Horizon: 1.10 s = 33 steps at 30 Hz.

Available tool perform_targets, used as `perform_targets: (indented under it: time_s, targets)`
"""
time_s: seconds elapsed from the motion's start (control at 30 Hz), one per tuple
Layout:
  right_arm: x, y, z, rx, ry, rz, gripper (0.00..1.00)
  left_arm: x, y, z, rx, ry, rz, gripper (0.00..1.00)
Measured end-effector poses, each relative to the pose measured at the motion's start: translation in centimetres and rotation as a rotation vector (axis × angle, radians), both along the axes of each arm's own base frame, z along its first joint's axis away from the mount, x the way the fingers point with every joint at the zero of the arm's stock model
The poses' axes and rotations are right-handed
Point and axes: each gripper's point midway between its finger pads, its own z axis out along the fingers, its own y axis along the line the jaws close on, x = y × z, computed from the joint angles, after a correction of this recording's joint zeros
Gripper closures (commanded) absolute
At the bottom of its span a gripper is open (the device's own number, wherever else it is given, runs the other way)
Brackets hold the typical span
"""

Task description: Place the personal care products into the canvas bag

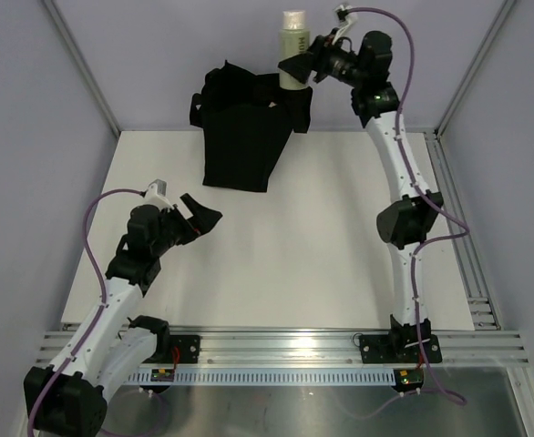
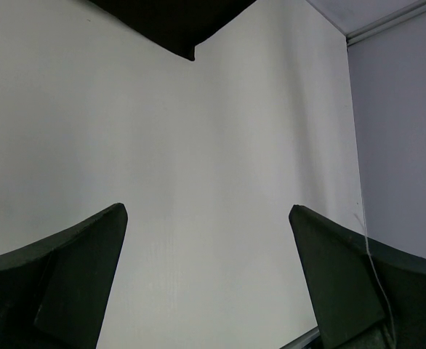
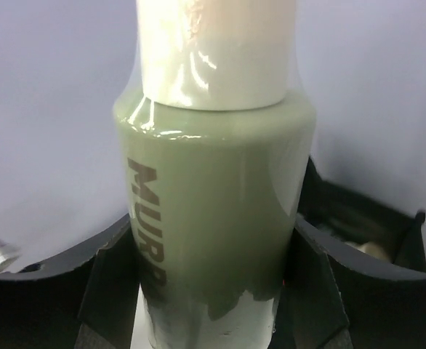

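Note:
A sage green bottle (image 1: 293,50) with a cream cap stands upright in my right gripper (image 1: 298,67), which is shut on its lower body. In the right wrist view the bottle (image 3: 213,196) fills the frame, brown letters "MURR" run down its side, and both fingers (image 3: 107,283) press against it. It hangs over the right rear rim of the canvas bag (image 1: 244,137), a black tote standing at the back of the table. My left gripper (image 1: 203,214) is open and holds nothing, well above the bare table at the left. A corner of the bag (image 2: 177,25) shows ahead of that gripper (image 2: 207,218).
The white table (image 1: 294,237) ends in an aluminium rail (image 1: 285,346) at the near edge, where both arm bases are bolted. Another rail (image 1: 458,237) runs down its right side. Lavender walls close in the back and both sides.

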Motion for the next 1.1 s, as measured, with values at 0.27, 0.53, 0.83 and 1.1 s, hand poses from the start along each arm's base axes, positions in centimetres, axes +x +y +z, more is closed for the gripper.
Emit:
perform_targets:
  time_s: [0.27,0.53,0.83,1.1]
  targets:
    - [5.1,9.4,-6.8,-0.1,-0.26,-0.148,1.0,-0.1,-0.3,0.1,-0.011,-0.001,-0.013,0.01]
    - [7.0,12.6,-11.9,-0.152,-0.297,-0.233,1.0,-0.4,-0.3,-0.3,-0.018,0.004,-0.014,0.01]
    - [8.1,11.4,-12.7,-0.162,-0.271,-0.292,0.03,-0.4,-0.6,0.1,-0.027,-0.008,-0.03,0.01]
    - [5.7,10.5,-10.0,-0.196,-0.225,-0.229,0.0,-0.9,-0.4,0.7,-0.013,-0.041,-0.038,0.01]
